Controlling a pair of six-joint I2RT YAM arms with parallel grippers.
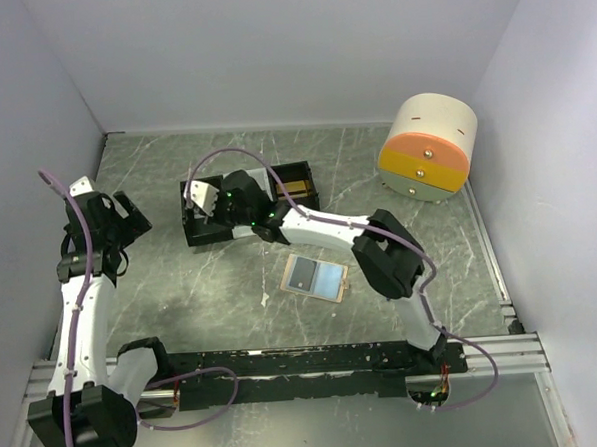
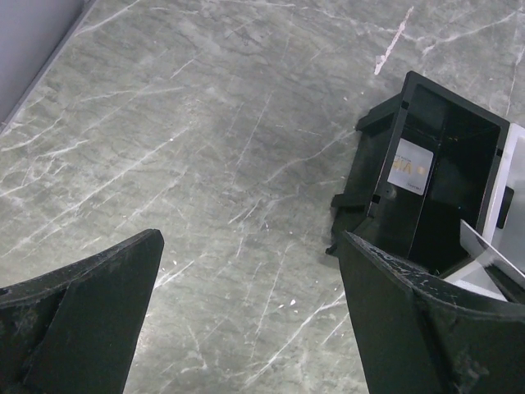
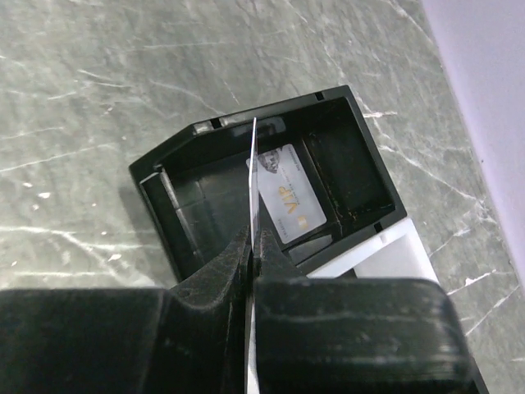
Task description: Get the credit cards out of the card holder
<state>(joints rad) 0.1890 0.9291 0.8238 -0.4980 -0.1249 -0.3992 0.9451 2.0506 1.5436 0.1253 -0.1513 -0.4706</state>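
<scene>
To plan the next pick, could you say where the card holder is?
In the top view, the card holder lies open at centre, nearer than the black tray, beside the right elbow.

"VIP" on pale card [image 3: 287, 201], flat in black tray [image 3: 346, 160] compt.

A black tray [image 3: 197, 197] sat on the grey marbled surface [image 1: 161, 281] before me, white in the middle. Far off to my right, by the wall, stood a cream drum [image 1: 436, 126], fronted orange and yellow.
</scene>
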